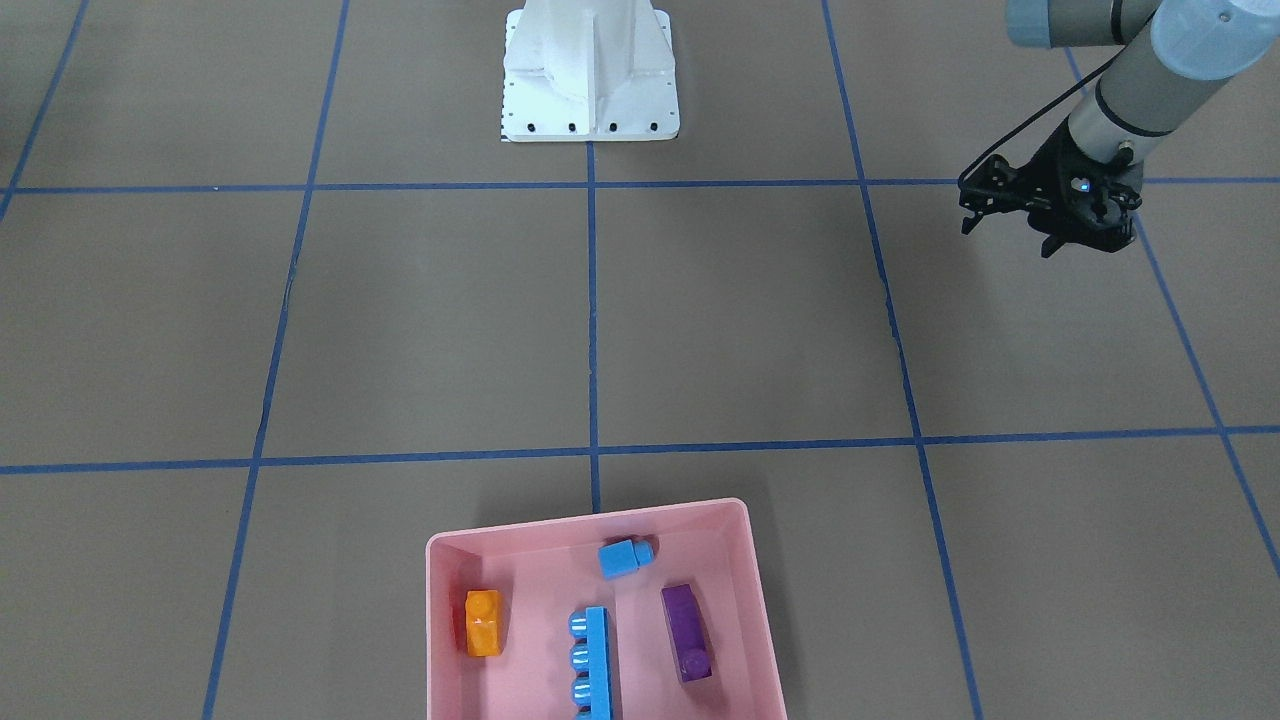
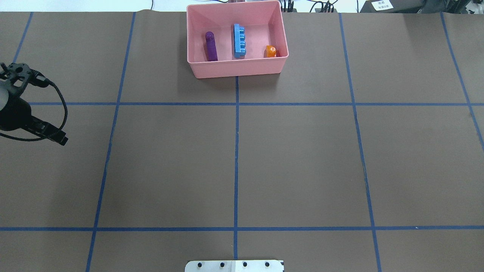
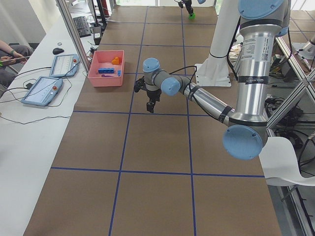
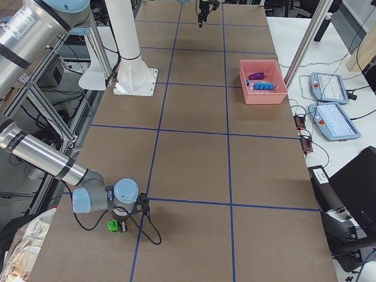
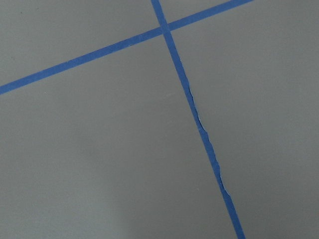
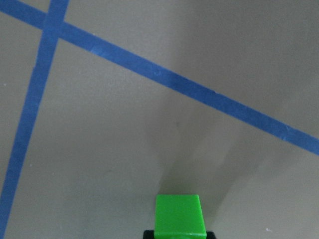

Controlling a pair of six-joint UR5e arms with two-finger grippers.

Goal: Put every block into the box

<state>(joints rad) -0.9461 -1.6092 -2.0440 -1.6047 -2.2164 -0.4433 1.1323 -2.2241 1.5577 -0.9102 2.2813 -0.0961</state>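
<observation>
The pink box (image 1: pixel 760 600) stands at the table's far edge from the robot, also seen from overhead (image 2: pixel 238 68). In it lie the orange block (image 1: pixel 483 622), the small blue block (image 1: pixel 624 557), the long blue block (image 1: pixel 592 660) and the purple block (image 1: pixel 687 632). My left gripper (image 1: pixel 1008 235) hangs open and empty above bare table, far from the box. At the table's right end, my right gripper (image 4: pixel 116 226) is shut on the green block (image 6: pixel 179 214), held low over the surface.
The white robot base (image 1: pixel 590 80) sits at the middle of the near edge. Blue tape lines (image 2: pixel 236 151) divide the brown table. Two teach pendants (image 4: pixel 332 120) lie on the white side table beyond the box. A person's hand (image 3: pixel 7 51) rests there.
</observation>
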